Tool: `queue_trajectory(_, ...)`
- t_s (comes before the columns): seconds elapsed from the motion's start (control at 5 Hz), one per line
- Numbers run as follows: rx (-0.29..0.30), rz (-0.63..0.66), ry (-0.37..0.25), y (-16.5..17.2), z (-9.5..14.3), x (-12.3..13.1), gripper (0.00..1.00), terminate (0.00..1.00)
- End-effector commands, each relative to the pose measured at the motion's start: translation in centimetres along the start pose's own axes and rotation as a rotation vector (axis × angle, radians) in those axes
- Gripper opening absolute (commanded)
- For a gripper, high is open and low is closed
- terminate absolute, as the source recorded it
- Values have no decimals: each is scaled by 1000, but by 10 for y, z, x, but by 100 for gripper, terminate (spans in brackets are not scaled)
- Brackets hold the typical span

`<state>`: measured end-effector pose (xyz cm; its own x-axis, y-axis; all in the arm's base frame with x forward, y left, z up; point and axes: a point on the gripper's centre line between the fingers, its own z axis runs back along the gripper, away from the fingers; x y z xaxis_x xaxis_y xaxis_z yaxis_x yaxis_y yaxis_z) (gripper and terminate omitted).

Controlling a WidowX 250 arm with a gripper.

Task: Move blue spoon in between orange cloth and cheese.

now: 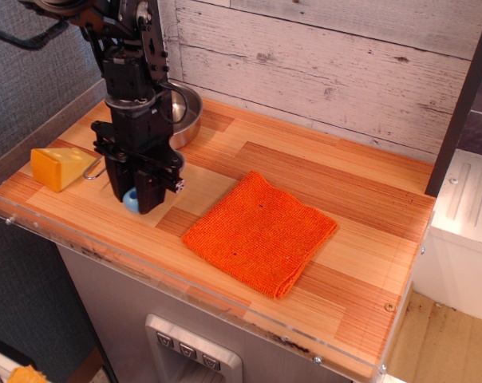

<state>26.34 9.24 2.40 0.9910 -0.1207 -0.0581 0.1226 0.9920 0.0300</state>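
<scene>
Gripper (139, 199) stands vertical at left-centre of the frame, fingers clamped on the blue spoon (131, 200); only a light-blue rounded end shows below the fingers, at or just above the wood. Spoon bowl is hidden by the gripper body, and contact with the surface cannot be told.

The spoon sits between the cheese (61, 167) at the left edge and the orange cloth (261, 233) at centre. Bare wood shows on both sides, a wider strip toward the cloth.

The tabletop (361, 199) has a clear lip along its front and left edges. Right of the cloth is open wood.

A steel pan (187, 113) at upper left is mostly hidden behind the arm; its wire handle (96, 171) shows near the cheese.
</scene>
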Motion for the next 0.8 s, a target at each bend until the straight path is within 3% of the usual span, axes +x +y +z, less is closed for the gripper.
queue_trajectory(0.0,48,47,-41,26,13,1,100,0)
queue_trajectory(0.4,-33,72,-200,32,65,-6,100,0)
queue_trajectory(0.6,-68,53,-217,30,77,-6,100,0)
